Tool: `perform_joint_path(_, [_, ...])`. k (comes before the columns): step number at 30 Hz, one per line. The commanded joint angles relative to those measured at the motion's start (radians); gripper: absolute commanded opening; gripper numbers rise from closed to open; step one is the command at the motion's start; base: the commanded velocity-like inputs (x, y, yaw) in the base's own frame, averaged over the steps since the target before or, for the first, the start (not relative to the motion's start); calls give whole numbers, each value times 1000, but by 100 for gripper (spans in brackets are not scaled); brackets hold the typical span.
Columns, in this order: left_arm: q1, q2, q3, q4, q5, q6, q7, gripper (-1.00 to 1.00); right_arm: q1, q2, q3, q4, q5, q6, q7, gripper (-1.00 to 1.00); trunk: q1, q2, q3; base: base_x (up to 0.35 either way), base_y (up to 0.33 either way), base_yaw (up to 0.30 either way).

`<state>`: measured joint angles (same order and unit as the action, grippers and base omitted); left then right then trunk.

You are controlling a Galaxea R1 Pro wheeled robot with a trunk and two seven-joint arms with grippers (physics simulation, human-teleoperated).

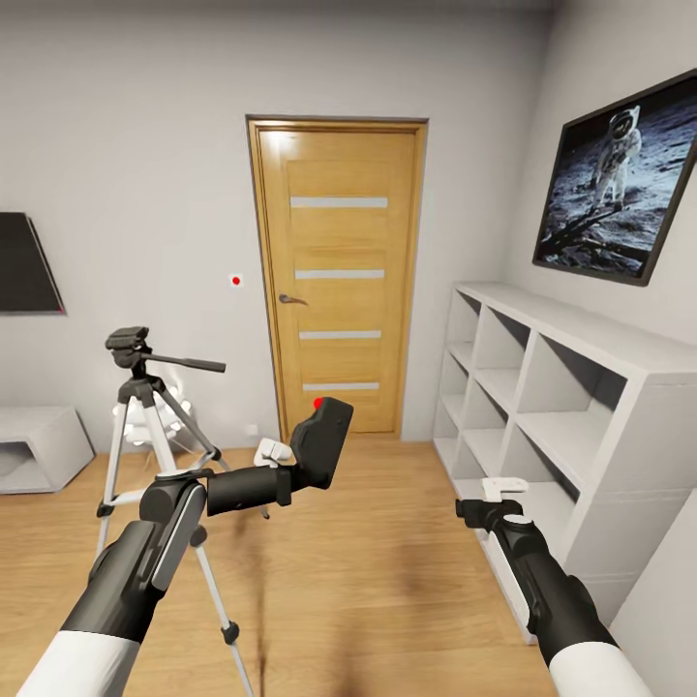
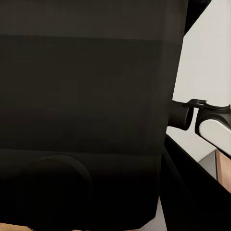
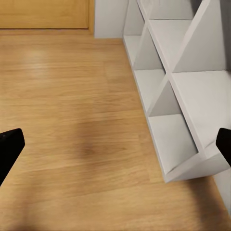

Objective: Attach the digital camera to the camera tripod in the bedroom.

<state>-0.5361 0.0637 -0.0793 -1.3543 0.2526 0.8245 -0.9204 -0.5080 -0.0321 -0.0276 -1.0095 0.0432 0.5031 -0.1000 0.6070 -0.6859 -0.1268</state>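
The digital camera [image 1: 323,440], a chunky matte-black block with a red dot by its top corner, is held up in mid-air in front of the door. My left gripper [image 1: 287,457] is shut on it from the left side. In the left wrist view the camera's dark body [image 2: 86,96] sits right against the lens. The camera tripod [image 1: 131,407] stands on the wood floor to the left, about a forearm's length from the camera, with its dark head [image 1: 129,341] and long pan handle [image 1: 190,364] bare. My right gripper [image 1: 496,496] [image 3: 115,149] hangs open and empty over the floor beside the shelves.
An oak door [image 1: 339,281] with frosted strips is straight ahead. White cube shelves [image 1: 542,407] [image 3: 178,86] line the right wall under a framed moon picture [image 1: 620,184]. A black TV [image 1: 24,261], a low white cabinet [image 1: 39,445] and a white spiky lamp [image 1: 166,418] stand at the left.
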Motion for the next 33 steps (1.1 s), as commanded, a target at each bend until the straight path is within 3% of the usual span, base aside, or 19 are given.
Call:
perform_joint_path(1, [-1, 1, -1, 0, 4, 4, -1, -100, -1, 0, 0, -1, 4, 6, -1, 100, -4, 6, 1, 0, 0, 0])
perform_joint_path(9, [-1, 1, -2, 0, 2, -5, -1, -100, -1, 0, 0, -1, 4, 6, -1, 100, -34, 62, 27, 0, 0, 0])
perform_joint_path(18, [-1, 1, -3, 4, 8, -82, -1, -100, -1, 0, 0, -1, 4, 6, -1, 100, -69, 125, 55, 0, 0, 0])
perform_joint_path(33, [-1, 1, -3, 15, 9, -88, 7, -100, -1, 0, 0, -1, 4, 6, 0, 100, -126, 230, 102, 0, 0, 0])
